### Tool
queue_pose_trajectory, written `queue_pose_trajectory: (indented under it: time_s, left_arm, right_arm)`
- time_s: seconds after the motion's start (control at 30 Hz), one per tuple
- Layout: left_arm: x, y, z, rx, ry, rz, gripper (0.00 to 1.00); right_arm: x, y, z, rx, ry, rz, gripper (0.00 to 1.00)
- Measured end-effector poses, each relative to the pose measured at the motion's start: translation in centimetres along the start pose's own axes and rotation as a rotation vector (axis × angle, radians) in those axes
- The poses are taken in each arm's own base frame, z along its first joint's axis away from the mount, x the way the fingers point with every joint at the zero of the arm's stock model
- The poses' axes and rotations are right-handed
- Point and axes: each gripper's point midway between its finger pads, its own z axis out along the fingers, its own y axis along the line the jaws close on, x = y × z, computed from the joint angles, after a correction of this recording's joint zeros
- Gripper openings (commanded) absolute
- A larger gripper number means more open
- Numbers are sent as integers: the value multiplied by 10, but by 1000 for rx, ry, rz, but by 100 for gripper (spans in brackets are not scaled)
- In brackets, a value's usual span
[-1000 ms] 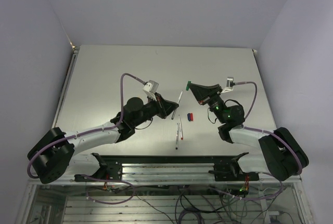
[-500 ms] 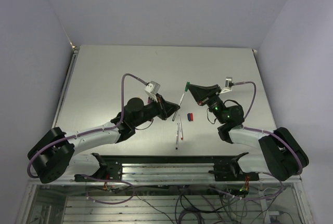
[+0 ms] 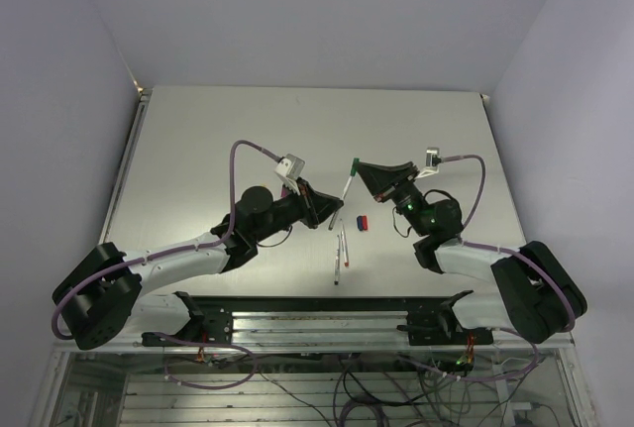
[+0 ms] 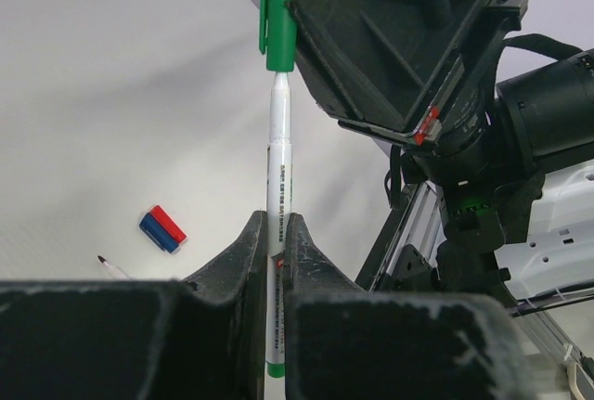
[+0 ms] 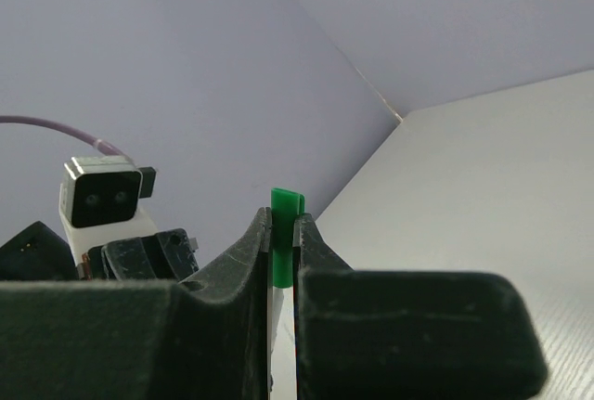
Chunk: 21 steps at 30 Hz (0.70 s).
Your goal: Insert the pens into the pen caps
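My left gripper (image 3: 335,211) is shut on a white pen (image 3: 343,192) with a green end and holds it above the table. In the left wrist view the pen (image 4: 278,168) stands up between my fingers (image 4: 276,224). Its upper end sits in the green cap (image 4: 278,10). My right gripper (image 3: 359,165) is shut on that green cap (image 3: 354,162), which also shows in the right wrist view (image 5: 286,233) between the fingertips (image 5: 282,225). Red and blue caps (image 3: 363,221) lie side by side on the table. The purple and orange caps are partly hidden behind my left arm.
Two or three loose pens (image 3: 342,251) lie on the table near its front edge, below the red and blue caps (image 4: 162,228). One pen tip (image 4: 111,266) shows in the left wrist view. The left wrist camera (image 5: 97,196) faces my right gripper closely.
My left gripper has held the pen nearly still. The pen's upper end now meets the green cap. The right gripper has shifted slightly left.
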Motion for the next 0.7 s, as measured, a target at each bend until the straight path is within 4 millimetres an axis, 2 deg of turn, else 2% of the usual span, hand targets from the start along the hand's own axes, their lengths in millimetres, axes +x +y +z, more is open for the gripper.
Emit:
queue_pose_trajectory:
  time_s: [0.47,0.7]
  left_arm:
    - [-2,0,0,0,-8,1,7]
    - [-6,1,1,-8,-31,2,7]
  right_arm:
    - [6,-3,0,4,18,17,0]
    - [16,6,2,-33,30,68,0]
